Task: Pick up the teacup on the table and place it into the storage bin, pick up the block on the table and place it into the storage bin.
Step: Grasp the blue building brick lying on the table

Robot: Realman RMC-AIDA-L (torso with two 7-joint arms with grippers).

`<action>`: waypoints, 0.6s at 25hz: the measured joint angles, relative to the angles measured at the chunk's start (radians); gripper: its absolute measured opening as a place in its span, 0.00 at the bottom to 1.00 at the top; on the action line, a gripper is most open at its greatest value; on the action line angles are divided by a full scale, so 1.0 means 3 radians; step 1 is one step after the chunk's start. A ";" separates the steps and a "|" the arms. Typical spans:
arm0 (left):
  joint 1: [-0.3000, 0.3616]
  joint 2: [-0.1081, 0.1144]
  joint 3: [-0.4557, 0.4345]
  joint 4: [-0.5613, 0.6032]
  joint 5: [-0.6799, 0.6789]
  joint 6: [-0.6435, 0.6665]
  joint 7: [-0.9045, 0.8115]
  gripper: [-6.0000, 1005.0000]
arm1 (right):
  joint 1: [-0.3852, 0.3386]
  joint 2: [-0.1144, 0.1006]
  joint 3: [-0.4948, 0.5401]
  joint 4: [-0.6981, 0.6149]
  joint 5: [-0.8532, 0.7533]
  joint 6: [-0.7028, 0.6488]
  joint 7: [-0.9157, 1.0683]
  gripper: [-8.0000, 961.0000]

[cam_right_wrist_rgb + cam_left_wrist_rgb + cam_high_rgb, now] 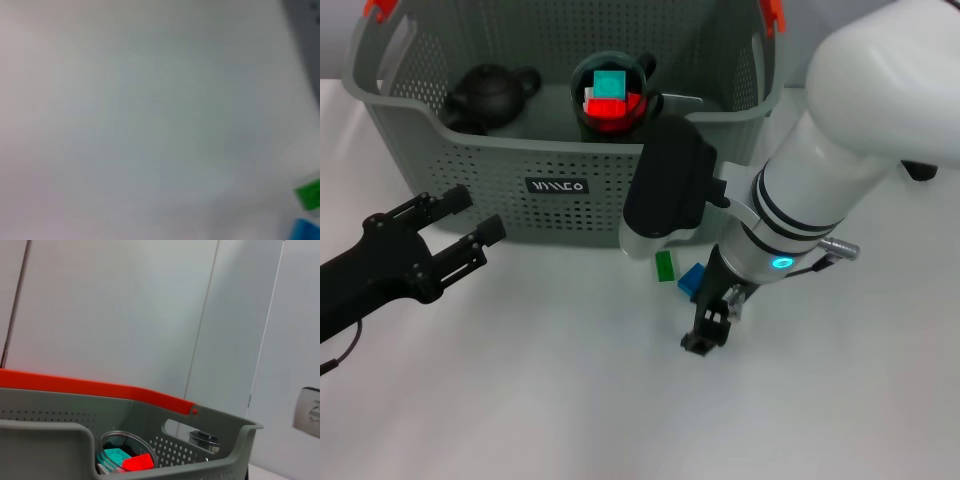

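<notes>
On the white table (570,400), the storage bin (450,160) holds a dark teapot (490,95) and the teacup (615,95), filled with coloured blocks. Left gripper (470,232) hovers open before the bin. Right gripper (712,322) hangs beside the blue block (691,280) and green block (664,265), the blue one half-hidden by the arm; whether it grips anything is unclear.

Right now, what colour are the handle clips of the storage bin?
Orange-red handle clips on the grey storage bin; the left wrist view shows it best.

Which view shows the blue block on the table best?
The head view: the blue block lies on the table beside the green block, just by the right gripper. The right wrist view catches only its blurred corner; the left wrist view misses it.
</notes>
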State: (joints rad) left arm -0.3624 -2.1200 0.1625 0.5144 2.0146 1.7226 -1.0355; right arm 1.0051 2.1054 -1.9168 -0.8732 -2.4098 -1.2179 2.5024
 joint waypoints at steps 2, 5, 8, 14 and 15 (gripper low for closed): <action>0.0002 0.0000 0.0000 0.0005 0.0002 0.0000 0.0000 0.63 | -0.0029 -0.0006 0.0086 -0.0164 0.0062 -0.0267 -0.0065 0.62; 0.0006 0.0000 0.0000 0.0006 0.0001 0.0000 0.0000 0.63 | -0.0131 -0.0011 0.0298 -0.0439 0.0079 -0.0479 -0.0140 0.62; 0.0005 0.0000 0.0000 0.0004 -0.0001 0.0000 0.0000 0.63 | -0.0221 -0.0012 0.0441 -0.0586 -0.0105 -0.0384 -0.0097 0.62; 0.0003 0.0000 0.0000 0.0003 -0.0010 0.0000 0.0000 0.63 | -0.0139 0.0019 0.0228 -0.0203 -0.0345 0.0061 0.0032 0.62; 0.0002 0.0000 0.0000 0.0003 -0.0010 0.0000 0.0000 0.63 | -0.0124 0.0020 0.0197 -0.0145 -0.0336 0.0116 0.0049 0.62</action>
State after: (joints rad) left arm -0.3617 -2.1199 0.1625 0.5154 2.0116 1.7226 -1.0354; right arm 0.9680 2.1114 -1.8575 -0.9168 -2.5105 -1.1832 2.5171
